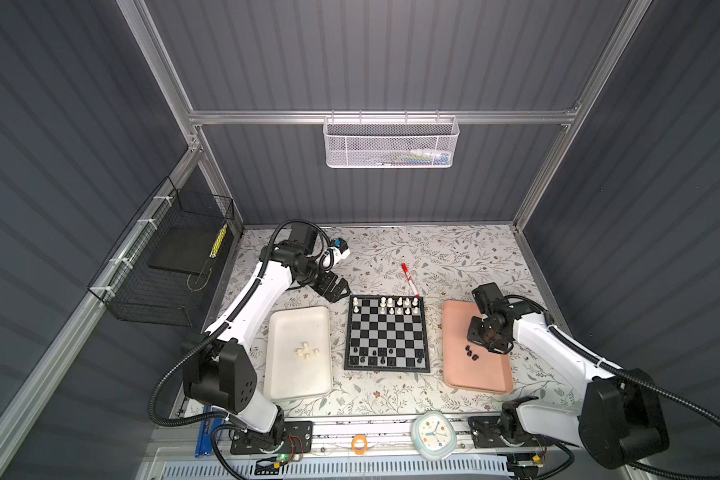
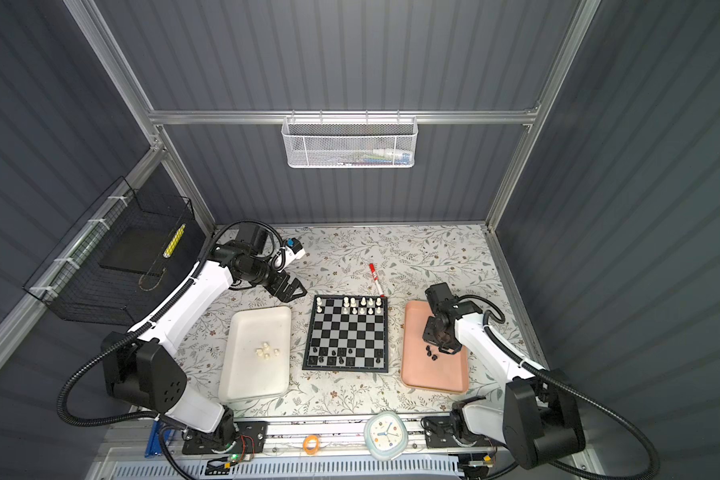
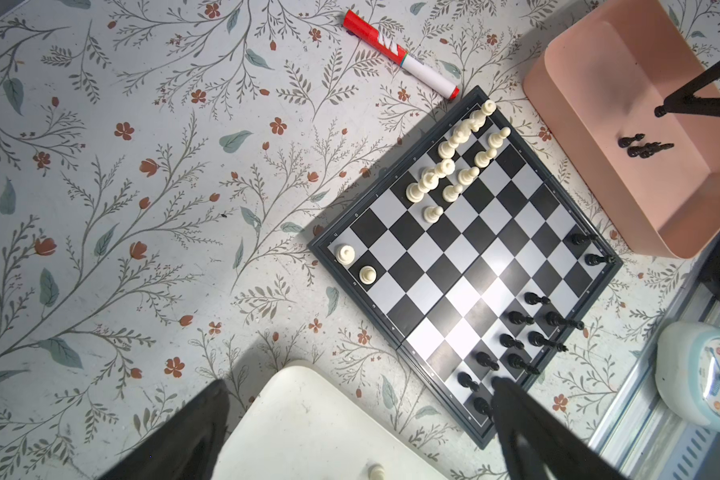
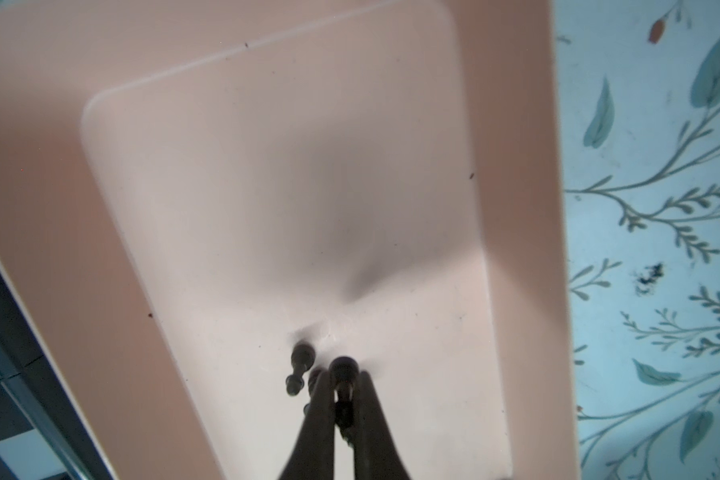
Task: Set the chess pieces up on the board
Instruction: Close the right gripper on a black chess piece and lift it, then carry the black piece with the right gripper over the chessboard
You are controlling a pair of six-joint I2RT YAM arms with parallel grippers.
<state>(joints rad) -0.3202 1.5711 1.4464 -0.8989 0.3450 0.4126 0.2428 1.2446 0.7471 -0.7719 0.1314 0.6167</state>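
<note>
The board (image 1: 386, 332) (image 2: 346, 332) lies mid-table between two trays. White chess pieces (image 1: 395, 305) fill much of its far two rows and black pieces (image 1: 383, 357) stand along its near rows. Several white pieces (image 1: 306, 351) lie in the white tray (image 1: 296, 382). Loose black pieces (image 1: 471, 353) (image 3: 645, 147) lie in the pink tray (image 1: 474, 378). My right gripper (image 4: 344, 376) (image 1: 481, 343) is down in the pink tray, shut on a black piece (image 4: 344, 368); another black piece (image 4: 298, 370) lies beside it. My left gripper (image 3: 358, 386) (image 1: 337, 289) hangs open and empty off the board's far left corner.
A red and white marker (image 1: 408, 278) lies just behind the board. A clock (image 1: 433, 434) and a tape roll (image 1: 359, 444) sit on the front rail. A black wire basket (image 1: 163, 266) hangs on the left wall, a white mesh basket (image 1: 391, 141) on the back wall.
</note>
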